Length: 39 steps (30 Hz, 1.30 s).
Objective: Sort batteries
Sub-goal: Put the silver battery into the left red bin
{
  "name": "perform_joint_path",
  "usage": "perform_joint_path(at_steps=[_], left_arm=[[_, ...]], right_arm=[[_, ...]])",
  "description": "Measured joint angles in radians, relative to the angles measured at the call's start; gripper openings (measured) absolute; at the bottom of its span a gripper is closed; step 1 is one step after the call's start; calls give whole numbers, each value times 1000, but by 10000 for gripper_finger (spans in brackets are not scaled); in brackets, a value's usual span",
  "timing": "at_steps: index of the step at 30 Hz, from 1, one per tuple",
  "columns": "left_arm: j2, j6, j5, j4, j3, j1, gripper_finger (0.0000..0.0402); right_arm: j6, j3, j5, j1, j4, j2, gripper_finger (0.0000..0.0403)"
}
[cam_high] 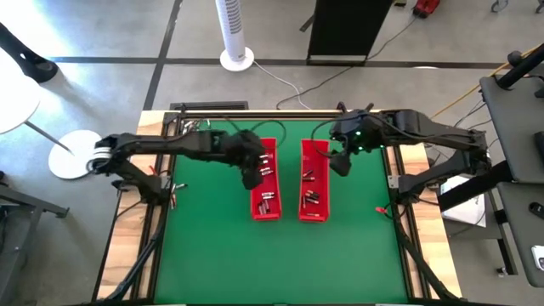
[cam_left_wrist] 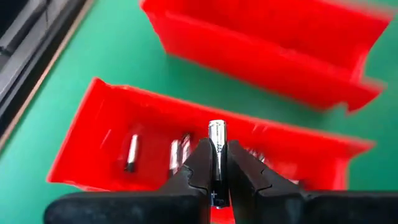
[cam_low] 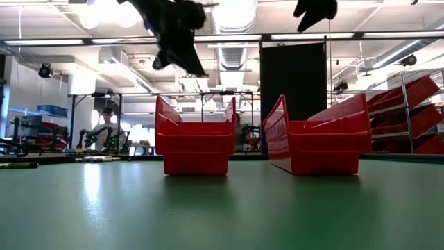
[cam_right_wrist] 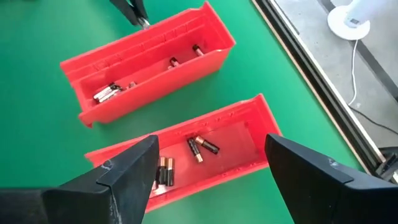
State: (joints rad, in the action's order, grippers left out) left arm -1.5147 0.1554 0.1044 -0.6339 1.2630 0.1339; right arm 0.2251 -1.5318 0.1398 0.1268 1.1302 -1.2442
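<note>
Two long red trays stand side by side on the green mat, the left tray (cam_high: 265, 183) and the right tray (cam_high: 314, 183). Both hold loose batteries, some in the left tray (cam_left_wrist: 130, 152) and dark ones with coppery ends in the right tray (cam_right_wrist: 202, 147). My left gripper (cam_left_wrist: 216, 149) hangs above the left tray, shut on one battery (cam_left_wrist: 216, 134). My right gripper (cam_right_wrist: 211, 180) hovers open above the right tray, with nothing between its fingers. My left gripper pinches a single battery by its dark lower half (cam_left_wrist: 217, 171) between the two fingers. The battery lies along the fingers, and its silvery end (cam_left_wrist: 216, 129) sticks out past the fingertips. The fingers slant downward from above, and the battery is clear of the left tray.
Bare green mat (cam_high: 280, 263) spreads between the trays and the table's near edge. Black frame rails run along the table's left side (cam_high: 157, 212) and right side (cam_high: 399, 212). A white fan stand (cam_high: 236, 58) is on the floor beyond the far edge.
</note>
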Motion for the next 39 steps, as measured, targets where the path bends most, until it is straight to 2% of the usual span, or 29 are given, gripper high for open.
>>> perform_joint_path(at_steps=[3,6,12,19,31,39], left_arm=[[-88,-97,1,-93,78,2,9],[-158,-139,0,-100,107,2,9],[-244,-184,-2,-89,117,4,10],[-324,-239,-2,-89,117,10,10],[-460,-226,-2,-91,144,22,10],[-507,-217,-1,-96,159,22,10]], right_arm=[[27,0,-8,0,11,29,294],[83,0,-10,-2,23,54,297],[169,0,-20,-58,42,99,292],[176,0,-20,-99,43,124,281],[171,0,-20,-99,42,123,297],[174,0,-19,-99,42,123,286]])
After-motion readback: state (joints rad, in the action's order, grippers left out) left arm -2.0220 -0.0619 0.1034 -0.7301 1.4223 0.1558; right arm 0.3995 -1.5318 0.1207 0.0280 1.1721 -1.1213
